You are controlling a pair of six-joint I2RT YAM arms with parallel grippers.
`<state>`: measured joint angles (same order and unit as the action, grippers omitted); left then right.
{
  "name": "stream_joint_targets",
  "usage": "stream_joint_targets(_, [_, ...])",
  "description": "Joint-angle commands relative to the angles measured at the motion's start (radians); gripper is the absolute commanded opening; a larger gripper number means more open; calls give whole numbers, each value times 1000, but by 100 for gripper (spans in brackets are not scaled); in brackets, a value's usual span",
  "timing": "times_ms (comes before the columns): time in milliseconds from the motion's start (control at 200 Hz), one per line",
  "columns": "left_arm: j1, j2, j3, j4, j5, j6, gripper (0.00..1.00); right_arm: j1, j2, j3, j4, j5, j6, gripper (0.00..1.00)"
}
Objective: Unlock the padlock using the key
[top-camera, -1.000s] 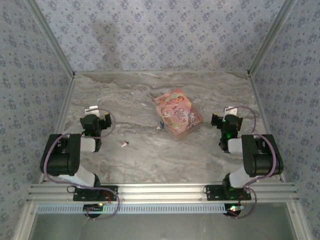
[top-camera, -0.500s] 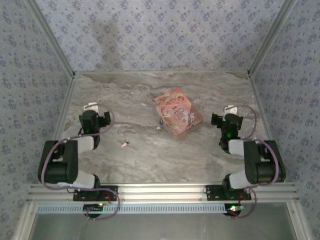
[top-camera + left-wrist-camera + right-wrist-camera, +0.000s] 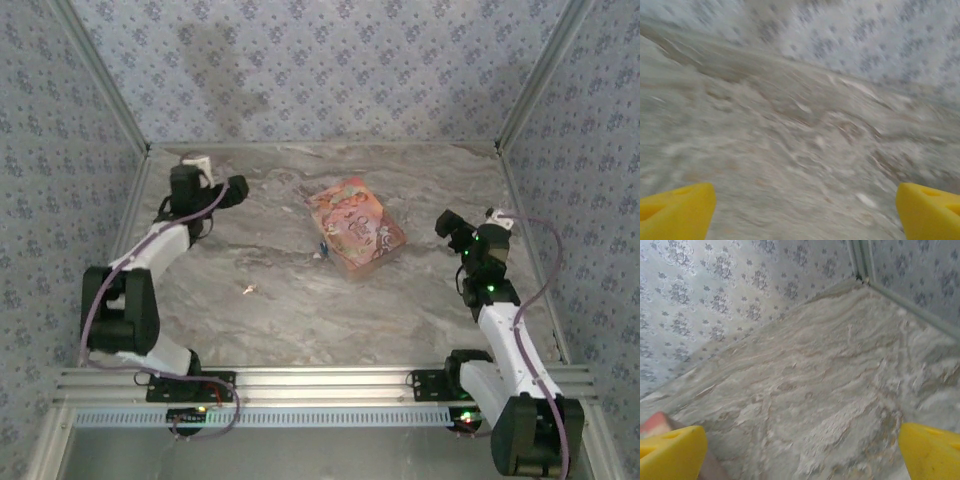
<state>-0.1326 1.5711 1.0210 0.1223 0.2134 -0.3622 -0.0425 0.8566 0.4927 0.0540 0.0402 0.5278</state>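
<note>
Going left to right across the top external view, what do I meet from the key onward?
key → padlock → pink box → right pincer

The box [image 3: 355, 232] sits on the table [image 3: 400, 310], a bit behind the middle, turned at a slant. The padlock [image 3: 323, 249] lies on the table just beside the box, at its near left side; I cannot tell if the two touch. The key [image 3: 248, 289] lies on the table too, further left of the box and nearer the front, well apart from the padlock. The left gripper [image 3: 237, 189] hangs to the left of the box and a little further back than it. The right gripper [image 3: 446, 224] hangs to the right of the box, about level with it.
</note>
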Motion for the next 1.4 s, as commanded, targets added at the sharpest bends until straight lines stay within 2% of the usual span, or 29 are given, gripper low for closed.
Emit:
stream_joint_targets(0, [-83, 101, 163, -143, 99, -9, 88, 6, -14, 23, -149, -185, 105, 94])
stream_joint_targets(210, [-209, 338, 419, -225, 116, -1, 88, 93, -29, -14, -176, -248, 176, 92])
stream_joint_targets(455, [-273, 600, 775, -419, 191, 31, 88, 185, -32, -66, -166, -269, 236, 92])
stream_joint_targets(600, [-304, 675, 883, -499, 240, 63, 86, 216, -10, -86, -143, -264, 257, 92])
stream_joint_targets(745, [-315, 659, 845, -490, 271, 68, 85, 222, 49, -82, -120, -290, 262, 92])
stream_joint_targets(1049, [-354, 541, 647, -401, 313, 74, 82, 228, 156, -36, -71, -325, 268, 90])
stream_joint_targets(1394, [-420, 344, 348, -181, 297, -24, 80, 230, 237, -5, -41, -357, 262, 88])
